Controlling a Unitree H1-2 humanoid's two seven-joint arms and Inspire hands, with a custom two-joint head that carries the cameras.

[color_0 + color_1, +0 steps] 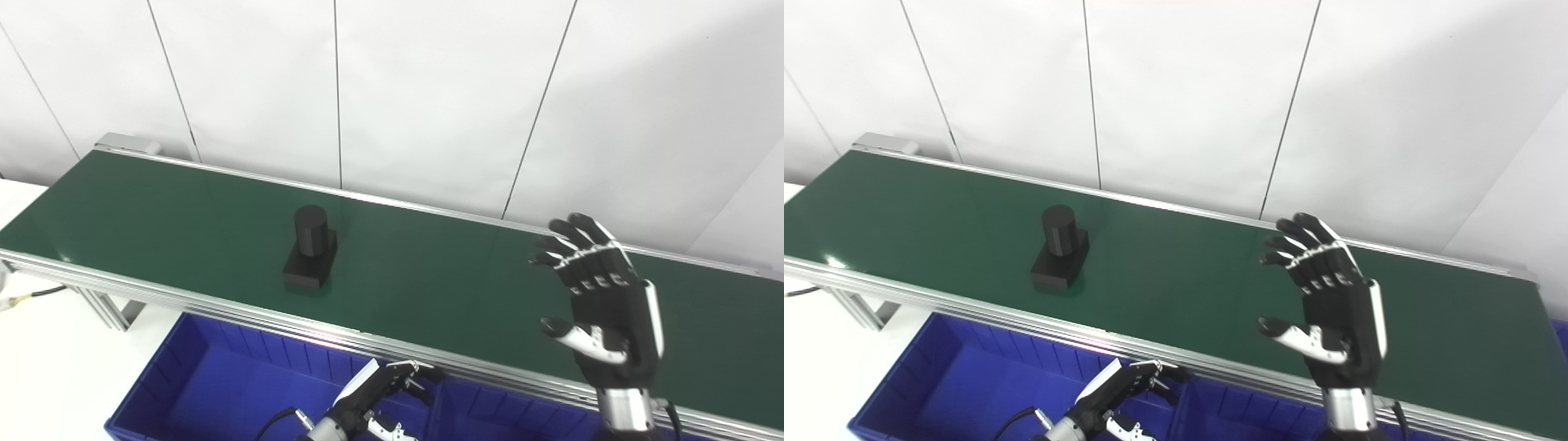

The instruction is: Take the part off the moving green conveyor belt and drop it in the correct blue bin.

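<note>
Part (310,256) black, cylinder on square base, right hand (603,306) spread, left hand (373,392) unclear

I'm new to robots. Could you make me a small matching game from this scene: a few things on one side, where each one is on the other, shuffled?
Things:
1. black part
2. left robot hand
3. right robot hand
4. blue bin

Places:
A. raised over the belt, fingers spread
B. below the belt's near edge
C. standing on the green conveyor belt
D. low, over the bin

Pairs: 1-C, 2-D, 3-A, 4-B
</note>
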